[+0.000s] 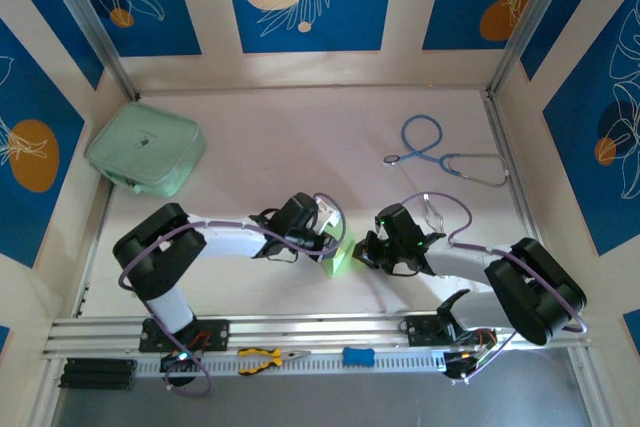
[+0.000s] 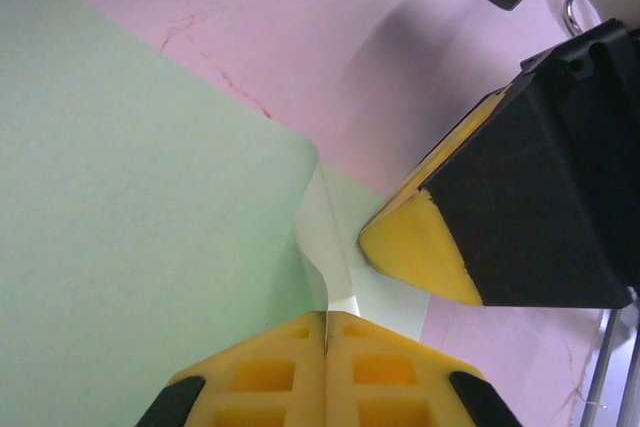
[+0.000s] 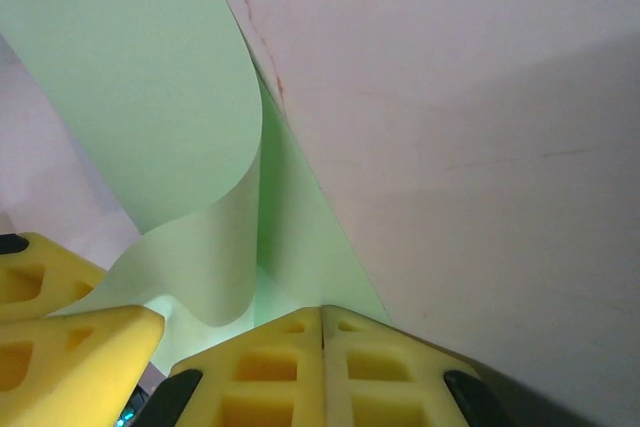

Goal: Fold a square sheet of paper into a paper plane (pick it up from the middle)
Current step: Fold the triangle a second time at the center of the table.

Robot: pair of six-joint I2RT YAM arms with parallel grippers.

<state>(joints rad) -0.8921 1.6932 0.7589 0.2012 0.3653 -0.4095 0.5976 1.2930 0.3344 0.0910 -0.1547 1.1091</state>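
Green paper (image 2: 150, 247) nipped by left pincer (image 2: 326, 332) and right pincer (image 3: 322, 315).

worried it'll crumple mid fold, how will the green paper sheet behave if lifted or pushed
Probably floppy: the square sheet of paper curls into a loose bend at the left gripper. Likely very light and easily creased, since its curled edge looks thin and translucent. A push would probably buckle it rather than slide it.

Both arms bend inward, left hand (image 1: 337, 248) and right hand (image 1: 362, 251) closed, tips close together.
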